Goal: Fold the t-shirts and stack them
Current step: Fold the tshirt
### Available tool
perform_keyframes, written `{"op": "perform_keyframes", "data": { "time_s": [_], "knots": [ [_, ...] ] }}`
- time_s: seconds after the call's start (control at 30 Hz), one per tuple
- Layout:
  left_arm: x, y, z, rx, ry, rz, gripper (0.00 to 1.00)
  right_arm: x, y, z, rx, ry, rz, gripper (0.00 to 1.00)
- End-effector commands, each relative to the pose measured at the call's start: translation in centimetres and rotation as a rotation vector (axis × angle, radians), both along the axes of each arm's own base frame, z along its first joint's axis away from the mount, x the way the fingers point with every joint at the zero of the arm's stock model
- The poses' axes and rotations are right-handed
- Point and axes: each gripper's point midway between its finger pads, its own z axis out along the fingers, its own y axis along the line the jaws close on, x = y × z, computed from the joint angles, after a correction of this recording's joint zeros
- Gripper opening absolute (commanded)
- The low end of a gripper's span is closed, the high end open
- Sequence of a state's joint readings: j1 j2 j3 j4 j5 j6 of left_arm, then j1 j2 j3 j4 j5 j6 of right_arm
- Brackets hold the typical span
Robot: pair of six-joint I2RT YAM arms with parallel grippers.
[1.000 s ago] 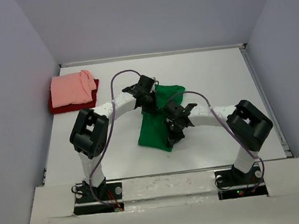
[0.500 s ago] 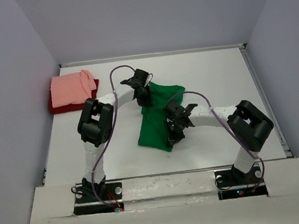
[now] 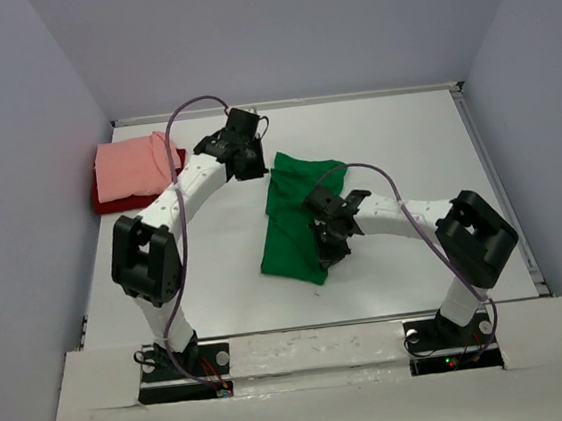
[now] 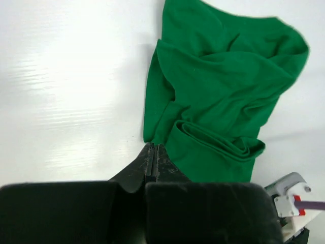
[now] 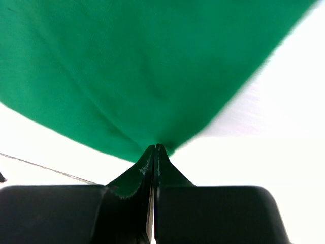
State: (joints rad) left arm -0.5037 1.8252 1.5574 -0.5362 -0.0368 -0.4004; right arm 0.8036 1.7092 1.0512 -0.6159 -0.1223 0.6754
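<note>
At the table's (image 3: 403, 127) far left corner the salmon pink t-shirt (image 3: 134, 166) lies folded on top of the dark red t-shirt (image 3: 119, 202), whose edge shows below and to the right of it. Just right of that stack, toward the far edge, is my left gripper (image 3: 253, 165). Its fingers are pressed together, empty, in the air above and just beyond the far left corner of the bright green t-shirt (image 3: 293, 224). In the left wrist view the cloth lies below my fingertips and the rest spreads away in loose folds and creases.

The green t-shirt lies in the middle of the table, well apart from the stack. It is a long shape running from the far edge side down toward the near edge, partly folded over itself.

My right gripper (image 3: 326, 258) is at the shirt's near end, right of its near corner. Its fingers are clamped tight on the green cloth, which fans out taut and smooth from their tips in the right wrist view.
</note>
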Motion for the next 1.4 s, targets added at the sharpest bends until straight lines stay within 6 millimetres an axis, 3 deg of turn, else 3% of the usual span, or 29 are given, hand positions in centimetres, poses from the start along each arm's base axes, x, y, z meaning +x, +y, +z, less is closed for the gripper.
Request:
{"op": "perform_keyframes", "data": {
  "time_s": [0.0,0.03,0.13,0.17,0.2,0.23,0.3,0.37,0.4,0.43,0.5,0.57,0.6,0.63,0.67,0.83,1.03,1.13,1.23,1.37],
  "knots": [
    [-1.7,2.4,6.1,0.030,-0.108,0.021,0.00,2.8,-2.0,6.2,-0.090,-0.186,-0.031,0.00],
    [-2.4,2.9,5.5,0.041,-0.091,0.026,0.00,3.0,-2.3,8.3,-0.086,-0.215,-0.040,0.00],
    [-5.1,3.7,4.4,0.025,-0.050,0.022,0.00,3.1,-3.7,10.9,-0.124,-0.259,-0.054,0.00],
    [-5.9,3.3,4.7,-0.019,-0.049,0.007,0.00,3.2,-3.7,11.7,-0.114,-0.269,-0.056,0.07],
    [-6.7,3.1,3.9,-0.038,-0.026,-0.005,0.00,2.9,-3.8,12.0,-0.109,-0.264,-0.054,0.27],
    [-8.1,3.6,1.7,-0.028,0.024,-0.010,0.00,2.7,-3.8,12.6,-0.083,-0.277,-0.064,0.42],
    [-9.9,2.4,0.8,-0.105,0.068,-0.066,0.00,1.8,-3.7,11.2,-0.036,-0.245,-0.061,0.66],
    [-11.7,3.0,-1.6,-0.102,0.126,-0.069,0.00,1.1,-4.3,10.0,-0.028,-0.220,-0.082,0.67],
    [-12.2,2.9,-1.7,-0.124,0.130,-0.077,0.03,1.0,-4.7,9.6,-0.019,-0.215,-0.092,0.68],
    [-13.2,3.1,-3.0,-0.134,0.166,-0.079,0.06,0.3,-5.1,8.1,-0.002,-0.176,-0.092,0.69],
    [-13.8,2.9,-3.4,-0.206,0.194,-0.094,0.13,-0.5,-4.6,7.0,0.065,-0.143,-0.083,0.69],
    [-14.7,3.3,-4.5,-0.206,0.228,-0.089,0.13,-0.8,-4.1,6.7,0.112,-0.120,-0.074,0.64],
    [-14.8,3.4,-4.7,-0.198,0.230,-0.085,0.13,-0.7,-4.2,6.6,0.108,-0.123,-0.080,0.31],
    [-15.0,3.6,-5.1,-0.191,0.238,-0.084,0.13,-0.5,-4.1,6.6,0.103,-0.125,-0.082,0.05],
    [-15.0,3.6,-5.2,-0.194,0.236,-0.084,0.12,-0.3,-4.1,6.6,0.093,-0.126,-0.087,0.00],
    [-15.1,3.8,-6.0,-0.176,0.247,-0.090,0.05,1.1,-3.8,7.8,0.097,-0.168,-0.090,0.00],
    [-15.5,2.8,-7.0,-0.215,0.285,-0.130,0.13,2.0,-4.0,8.8,0.082,-0.192,-0.082,0.00],
    [-15.8,1.7,-6.9,-0.279,0.298,-0.166,0.00,2.2,-4.4,8.8,0.073,-0.200,-0.091,0.00],
    [-15.4,0.8,-6.3,-0.319,0.282,-0.181,0.00,2.1,-4.4,8.7,0.072,-0.198,-0.086,0.00],
    [-15.7,0.6,-8.6,-0.315,0.361,-0.177,0.00,2.6,-4.4,9.3,0.085,-0.210,-0.098,0.00]
  ]
}}
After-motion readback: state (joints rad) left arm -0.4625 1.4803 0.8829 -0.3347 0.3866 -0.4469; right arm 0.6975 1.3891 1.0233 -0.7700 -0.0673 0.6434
